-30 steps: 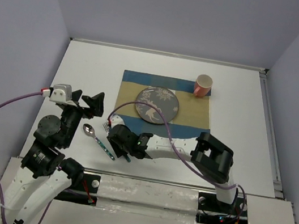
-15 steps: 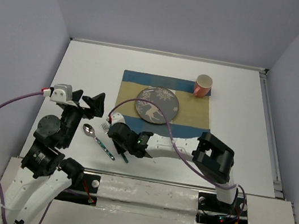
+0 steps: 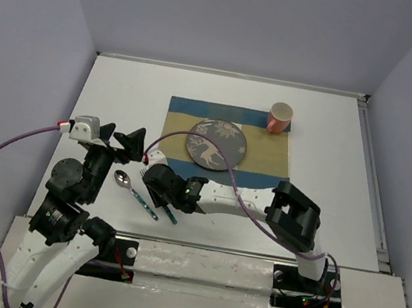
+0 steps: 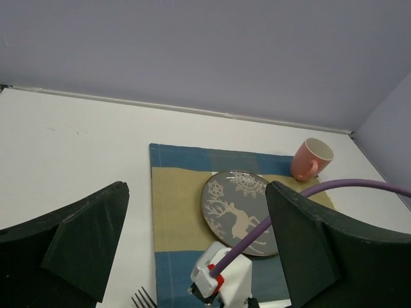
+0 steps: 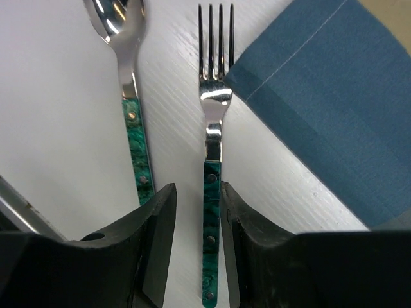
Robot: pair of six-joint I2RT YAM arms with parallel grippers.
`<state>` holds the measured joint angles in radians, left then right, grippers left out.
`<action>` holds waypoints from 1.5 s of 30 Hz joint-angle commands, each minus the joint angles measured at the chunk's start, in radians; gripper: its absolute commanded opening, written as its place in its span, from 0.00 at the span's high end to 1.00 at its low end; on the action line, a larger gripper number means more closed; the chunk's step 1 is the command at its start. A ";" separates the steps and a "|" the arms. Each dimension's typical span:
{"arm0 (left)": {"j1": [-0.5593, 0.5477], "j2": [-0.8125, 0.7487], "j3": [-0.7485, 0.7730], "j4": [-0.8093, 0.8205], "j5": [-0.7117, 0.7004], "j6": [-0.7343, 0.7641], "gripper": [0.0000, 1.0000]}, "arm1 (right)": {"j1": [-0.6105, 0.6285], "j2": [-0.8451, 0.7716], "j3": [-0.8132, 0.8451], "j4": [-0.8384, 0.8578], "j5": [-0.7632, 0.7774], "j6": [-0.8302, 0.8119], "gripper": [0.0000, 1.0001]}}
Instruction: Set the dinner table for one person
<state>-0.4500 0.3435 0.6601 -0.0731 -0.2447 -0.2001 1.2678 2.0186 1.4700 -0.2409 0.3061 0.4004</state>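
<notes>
Straddling the green handle of a fork (image 5: 214,96), the right gripper (image 5: 198,189) has its two dark fingers (image 5: 151,218) drawn close together but not clamped: the right finger sits against the handle, while a sliver of white shows between the handle and the left one. The fork lies flat on the dinner table (image 3: 121,92), its tines just touching the blue corner of the checked placemat (image 5: 321,96). A matching spoon (image 5: 131,109) lies parallel just to its left. From the overhead view the right arm (image 3: 237,203) reaches low and far leftward from its base, stretched almost level along the near edge of the placemat. A grey plate (image 3: 216,145) with a deer pattern sits on the placemat, a pink mug (image 3: 280,118) at its far right corner. The left gripper (image 4: 197,192) hangs above the table left of the spoon, spread wide and holding nothing, on the folded, upright left arm (image 3: 62,209).
</notes>
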 commanded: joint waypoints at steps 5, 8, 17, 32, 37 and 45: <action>0.002 -0.015 0.001 0.053 0.010 -0.002 0.01 | 0.027 0.081 0.064 -0.075 0.039 0.008 0.60; 0.004 -0.015 0.001 0.055 0.016 -0.004 0.01 | 0.027 0.098 0.069 -0.083 0.054 0.012 0.60; 0.007 -0.018 -0.001 0.055 0.022 -0.005 0.01 | 0.045 0.109 0.110 -0.093 0.090 0.009 0.99; 0.027 -0.058 0.009 0.024 -0.154 -0.045 0.01 | -0.041 -0.018 0.213 -0.089 0.272 0.103 1.00; 0.031 -0.060 0.013 0.010 -0.238 -0.104 0.01 | -0.107 0.047 0.288 -0.081 0.392 0.270 1.00; 0.031 -0.063 0.009 0.010 -0.263 -0.136 0.01 | -0.203 0.169 0.409 -0.086 0.412 0.449 1.00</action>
<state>-0.4236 0.2920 0.6601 -0.0986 -0.4629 -0.3092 1.0821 2.1345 1.7885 -0.3561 0.6586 0.7216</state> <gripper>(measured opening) 0.989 0.111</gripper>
